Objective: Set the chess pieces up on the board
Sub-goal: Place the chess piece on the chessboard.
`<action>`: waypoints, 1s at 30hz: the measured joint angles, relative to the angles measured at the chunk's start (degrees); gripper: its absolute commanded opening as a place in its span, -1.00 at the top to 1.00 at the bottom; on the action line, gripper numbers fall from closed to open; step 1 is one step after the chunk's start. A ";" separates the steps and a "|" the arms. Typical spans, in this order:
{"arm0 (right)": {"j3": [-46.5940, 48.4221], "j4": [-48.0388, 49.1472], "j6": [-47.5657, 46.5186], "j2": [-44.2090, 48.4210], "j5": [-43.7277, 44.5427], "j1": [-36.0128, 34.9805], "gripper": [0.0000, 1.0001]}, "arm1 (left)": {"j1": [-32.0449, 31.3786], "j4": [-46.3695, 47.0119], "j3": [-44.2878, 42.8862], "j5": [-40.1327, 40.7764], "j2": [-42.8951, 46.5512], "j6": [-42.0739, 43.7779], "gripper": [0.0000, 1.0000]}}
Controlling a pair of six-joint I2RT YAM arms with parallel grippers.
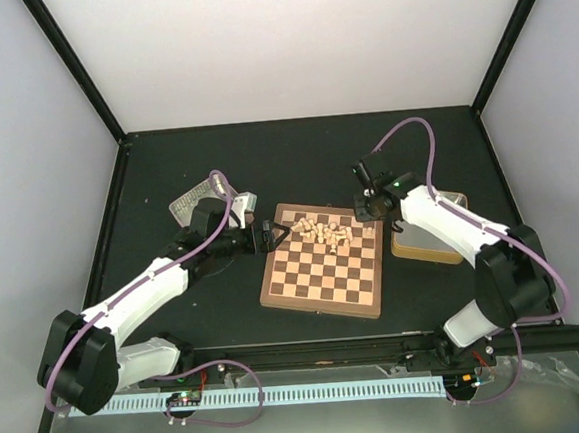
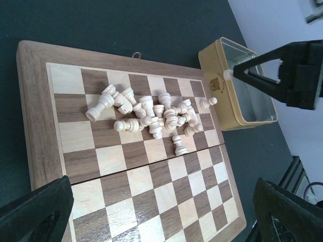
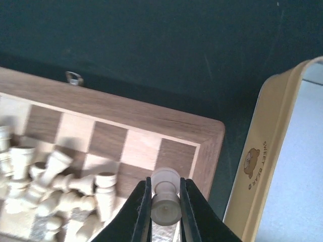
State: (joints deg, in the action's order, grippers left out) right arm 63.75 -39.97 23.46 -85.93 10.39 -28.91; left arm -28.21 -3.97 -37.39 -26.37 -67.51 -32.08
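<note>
The board (image 1: pixel 322 274) lies in the middle of the black table. Several pale chess pieces (image 1: pixel 323 232) are piled on its far rows, most of them toppled (image 2: pixel 151 113). My right gripper (image 3: pixel 165 180) is shut on one pale chess piece (image 3: pixel 165 201), pinching its waist, and holds it over the board's far right corner (image 3: pixel 202 146). The left wrist view shows that same held piece (image 2: pixel 229 74) at the right gripper's tip. My left gripper (image 1: pixel 271 236) hangs open at the board's left edge with nothing between its fingers (image 2: pixel 35 212), looking across the board at the piled pieces.
A yellow tin (image 1: pixel 427 241) with a bear print stands just right of the board, under the right arm (image 3: pixel 282 151). A grey metal tin (image 1: pixel 196 196) lies at the back left, behind the left arm.
</note>
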 measured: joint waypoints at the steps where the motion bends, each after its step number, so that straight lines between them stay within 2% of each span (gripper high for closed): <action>1: 0.00 -0.02 -0.04 -1.20 -0.02 0.68 0.75 | 0.00 -0.11 0.00 0.09 0.02 0.00 -0.98; 9: 0.00 0.33 -0.15 -7.89 -0.50 2.64 0.75 | 0.00 -0.46 0.00 0.66 0.00 -0.13 -0.98; 18: -0.02 0.96 -0.17 -10.91 -1.18 3.04 0.72 | 0.00 -0.15 0.00 0.63 0.00 -1.18 -0.98; 23: -0.24 1.03 -0.20 -11.30 -1.55 3.10 0.59 | 0.00 0.28 0.00 0.61 -0.15 -1.29 -0.98; 30: -0.24 0.74 -0.33 -11.17 -1.53 3.26 0.31 | 0.00 0.57 0.00 0.57 -0.81 -1.27 -0.98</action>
State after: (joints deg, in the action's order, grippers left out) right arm 63.51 -39.22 23.14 -97.10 8.86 -25.65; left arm -28.21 -3.40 -37.39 -25.80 -68.31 -33.34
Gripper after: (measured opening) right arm 0.307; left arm 0.989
